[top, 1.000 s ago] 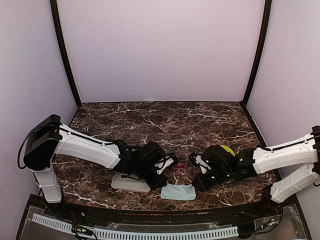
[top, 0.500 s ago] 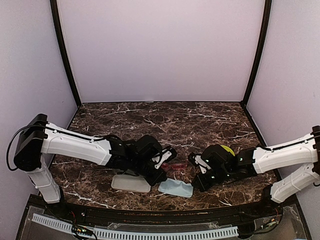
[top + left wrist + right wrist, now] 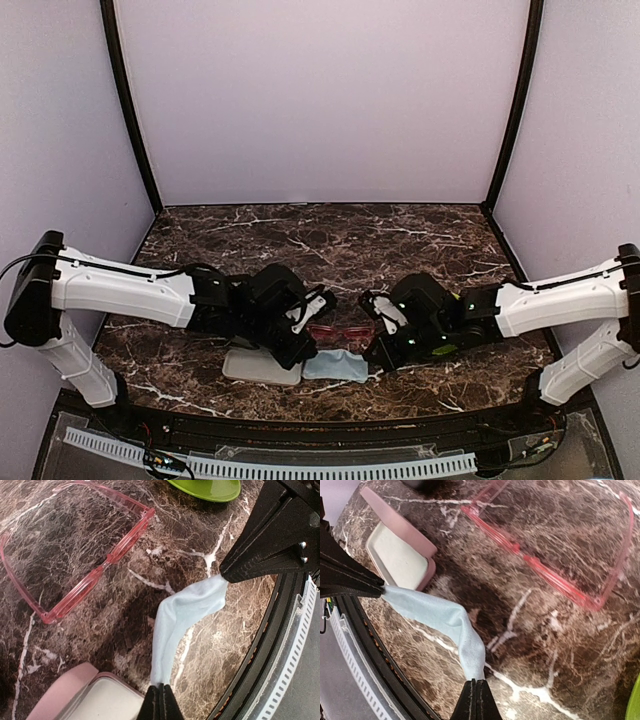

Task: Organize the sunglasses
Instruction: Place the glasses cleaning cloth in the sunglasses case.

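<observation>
Sunglasses (image 3: 338,330) lie just beyond both jaws, each clamped on one end of the blue cloth (image 3: 335,366).

A light blue cloth (image 3: 185,612) is held up by its ends as a broad sheet over the dark brown marble bench (image 3: 330,240), close to its front edge. Just beside one end lies an open pink case (image 3: 400,562) with pale lining. A lime-green rounded object (image 3: 205,487) sits farther back. Lavender walls (image 3: 320,100) enclose the bench.
</observation>
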Controlling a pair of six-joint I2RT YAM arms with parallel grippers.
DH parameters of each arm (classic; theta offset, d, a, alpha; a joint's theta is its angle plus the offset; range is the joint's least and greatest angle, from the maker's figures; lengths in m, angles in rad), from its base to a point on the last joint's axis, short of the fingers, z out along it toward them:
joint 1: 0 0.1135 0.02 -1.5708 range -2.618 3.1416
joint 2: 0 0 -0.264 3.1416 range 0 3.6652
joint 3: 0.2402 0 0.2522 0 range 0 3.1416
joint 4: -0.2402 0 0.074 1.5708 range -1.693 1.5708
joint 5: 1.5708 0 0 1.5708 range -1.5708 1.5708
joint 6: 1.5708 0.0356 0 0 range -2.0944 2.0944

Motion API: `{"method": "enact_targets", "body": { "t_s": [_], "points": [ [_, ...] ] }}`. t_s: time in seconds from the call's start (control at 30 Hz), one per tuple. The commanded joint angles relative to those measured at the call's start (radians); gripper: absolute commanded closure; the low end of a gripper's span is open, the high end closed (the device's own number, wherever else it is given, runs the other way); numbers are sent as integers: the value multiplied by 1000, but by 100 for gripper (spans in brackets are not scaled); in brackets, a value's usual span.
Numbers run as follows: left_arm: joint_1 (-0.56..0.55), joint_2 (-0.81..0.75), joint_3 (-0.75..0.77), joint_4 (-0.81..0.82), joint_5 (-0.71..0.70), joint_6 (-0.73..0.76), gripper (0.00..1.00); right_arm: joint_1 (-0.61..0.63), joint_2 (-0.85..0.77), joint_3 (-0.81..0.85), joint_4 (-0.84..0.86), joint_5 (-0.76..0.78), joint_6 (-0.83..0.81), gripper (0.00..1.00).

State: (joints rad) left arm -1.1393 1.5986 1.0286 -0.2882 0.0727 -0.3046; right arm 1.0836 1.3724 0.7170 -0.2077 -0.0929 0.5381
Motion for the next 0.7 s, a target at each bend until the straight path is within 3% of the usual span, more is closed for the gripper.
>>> {"method": "enact_targets", "body": {
  "t_s": [0.0, 0.67],
  "points": [
    [-5, -95, -41, -91, -38, -28, 100, 7, 39, 72, 47, -31, -18, 100],
    [-2, -313, -180, -312, -183, -126, 100, 108, 307, 321, 119, -51, 3, 100]
  ]
}}
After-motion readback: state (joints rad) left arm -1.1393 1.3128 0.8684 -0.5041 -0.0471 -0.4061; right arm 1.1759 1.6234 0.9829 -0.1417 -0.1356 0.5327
